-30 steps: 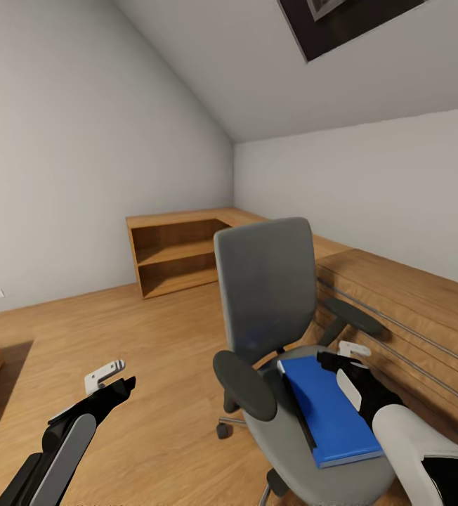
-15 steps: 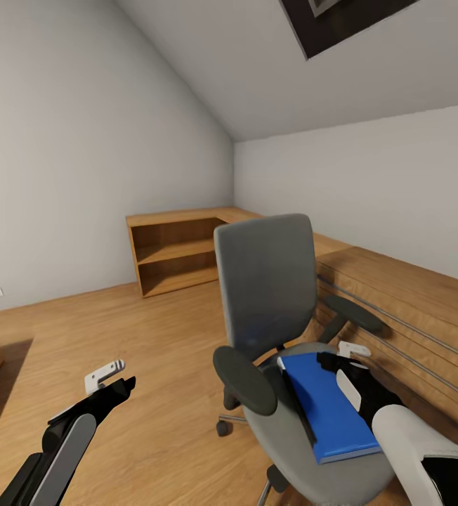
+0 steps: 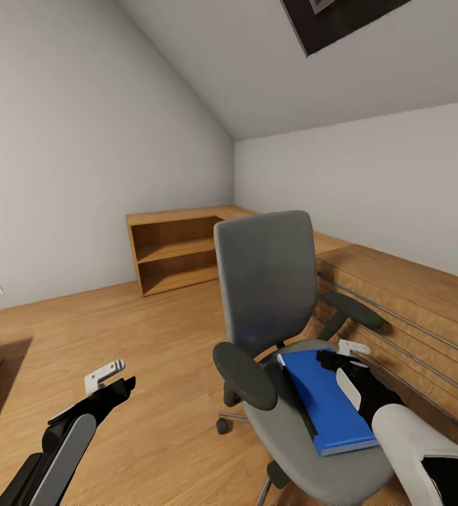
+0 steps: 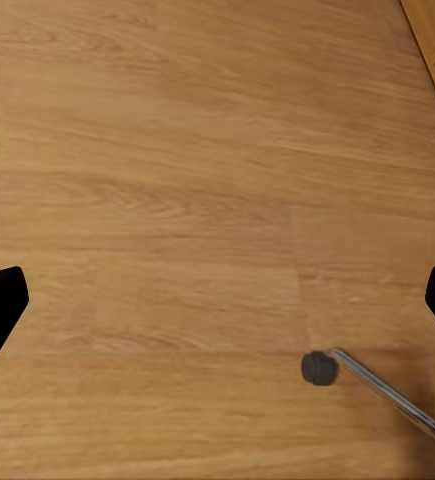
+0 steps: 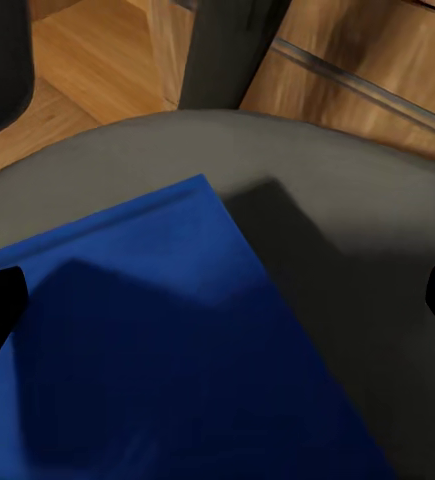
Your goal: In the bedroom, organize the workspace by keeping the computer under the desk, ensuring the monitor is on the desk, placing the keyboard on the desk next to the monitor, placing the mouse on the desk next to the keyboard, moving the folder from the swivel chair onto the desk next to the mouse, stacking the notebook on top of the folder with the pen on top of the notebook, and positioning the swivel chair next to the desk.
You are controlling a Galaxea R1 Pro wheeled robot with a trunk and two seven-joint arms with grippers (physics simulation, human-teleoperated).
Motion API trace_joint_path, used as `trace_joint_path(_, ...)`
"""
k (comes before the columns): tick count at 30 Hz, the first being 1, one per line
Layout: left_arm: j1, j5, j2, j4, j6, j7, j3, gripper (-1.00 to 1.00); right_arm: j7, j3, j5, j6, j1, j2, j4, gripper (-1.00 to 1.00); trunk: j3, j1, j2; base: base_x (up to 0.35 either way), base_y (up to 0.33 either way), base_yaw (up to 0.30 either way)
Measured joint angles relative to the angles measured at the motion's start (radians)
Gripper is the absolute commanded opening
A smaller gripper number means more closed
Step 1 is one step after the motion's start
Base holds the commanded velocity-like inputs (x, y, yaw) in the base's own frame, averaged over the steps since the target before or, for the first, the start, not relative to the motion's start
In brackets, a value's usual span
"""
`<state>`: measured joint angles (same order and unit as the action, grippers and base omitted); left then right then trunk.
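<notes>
Right gripper (image 3: 341,358), black fingers with white pads, hangs over the far edge of the flat bright blue folder (image 3: 327,402), jaws spread wide, nothing between them; wrist view puts the fingertips at either side with the folder (image 5: 167,350) below. Folder lies flat on the grey padded seat of the swivel chair (image 3: 271,281), dark spine toward the near black armrest. Chair stands just beside the light wooden chest with long bar handles (image 3: 411,309). Left gripper (image 3: 113,379) hovers above bare light wood floor (image 4: 177,150), jaws wide, empty; a chair castor (image 4: 319,368) on its chrome leg sits below it. Low wooden open shelving (image 3: 176,253) against the far wall.
</notes>
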<state>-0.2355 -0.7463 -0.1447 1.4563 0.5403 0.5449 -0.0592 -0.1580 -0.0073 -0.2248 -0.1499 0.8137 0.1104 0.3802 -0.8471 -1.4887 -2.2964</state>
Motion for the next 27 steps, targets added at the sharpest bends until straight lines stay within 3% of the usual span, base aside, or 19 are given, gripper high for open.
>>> trace_joint_path(13,0.0,-0.003,-0.004,-0.004,0.0,0.0,0.0,1.0,0.001,0.0,0.001,0.0,0.0,0.0,0.0,1.0,0.0,0.0,0.0,-0.001,0.0,0.0)
trace_joint_path(27,0.0,-0.002,-0.005,-0.01,-0.001,0.0,0.001,1.0,0.002,0.0,-0.001,0.0,0.0,0.0,0.004,1.0,0.0,0.0,0.0,-0.13,0.0,0.0)
